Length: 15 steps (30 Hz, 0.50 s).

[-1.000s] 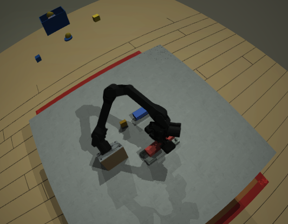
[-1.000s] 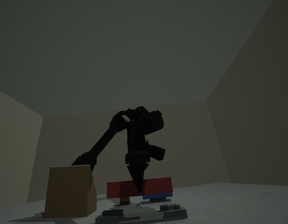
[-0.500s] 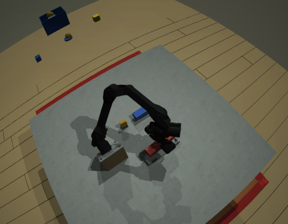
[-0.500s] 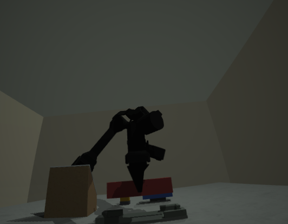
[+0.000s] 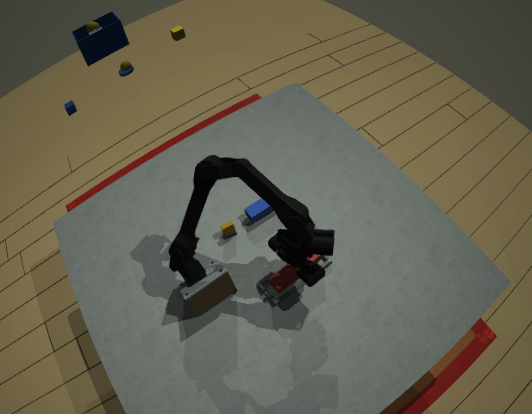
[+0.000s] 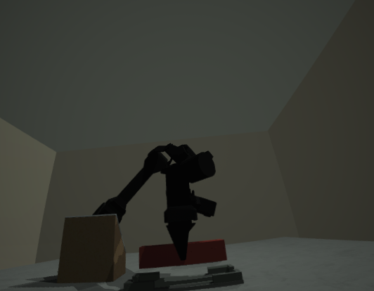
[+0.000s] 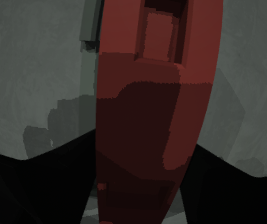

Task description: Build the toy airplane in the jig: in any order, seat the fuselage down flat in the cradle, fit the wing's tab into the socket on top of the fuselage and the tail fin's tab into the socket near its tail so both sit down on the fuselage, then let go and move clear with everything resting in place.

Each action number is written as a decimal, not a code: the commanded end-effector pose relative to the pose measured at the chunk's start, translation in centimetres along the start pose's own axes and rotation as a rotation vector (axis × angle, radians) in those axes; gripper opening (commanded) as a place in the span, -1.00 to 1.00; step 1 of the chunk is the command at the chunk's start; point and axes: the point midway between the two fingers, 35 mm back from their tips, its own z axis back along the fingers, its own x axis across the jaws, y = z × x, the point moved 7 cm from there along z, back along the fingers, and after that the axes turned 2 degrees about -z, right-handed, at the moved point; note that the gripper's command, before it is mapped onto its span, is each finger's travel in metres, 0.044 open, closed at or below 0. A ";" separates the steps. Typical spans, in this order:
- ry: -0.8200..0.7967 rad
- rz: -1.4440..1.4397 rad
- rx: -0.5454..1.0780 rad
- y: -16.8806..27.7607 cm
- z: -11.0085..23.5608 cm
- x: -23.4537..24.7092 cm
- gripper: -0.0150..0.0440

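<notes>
My gripper (image 5: 306, 270) (image 6: 183, 257) (image 7: 140, 136) is shut on the red fuselage (image 5: 283, 277) (image 6: 205, 251) (image 7: 158, 90), gripping it around its middle. The fuselage hangs level just above the grey jig cradle (image 5: 270, 296) (image 6: 223, 276) (image 7: 91, 18), with a rectangular socket showing on its top in the wrist view. The blue wing (image 5: 258, 210) lies flat on the table behind the arm. The small yellow tail fin (image 5: 228, 228) lies to the left of the wing. Both are hidden in the other views.
A brown block (image 5: 211, 292) (image 6: 89, 247) stands at the arm's base, left of the jig. The grey table (image 5: 390, 240) has red strips along two edges. On the far floor are a dark blue box (image 5: 101, 39), a yellow cube (image 5: 177, 33) and a blue cube (image 5: 70, 107).
</notes>
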 end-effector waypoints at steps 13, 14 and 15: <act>-0.006 -0.007 0.001 0.1 -2.0 0.0 0.18; -0.006 -0.007 0.001 0.1 -2.0 0.0 0.18; -0.003 -0.001 0.003 0.1 -1.9 0.0 0.15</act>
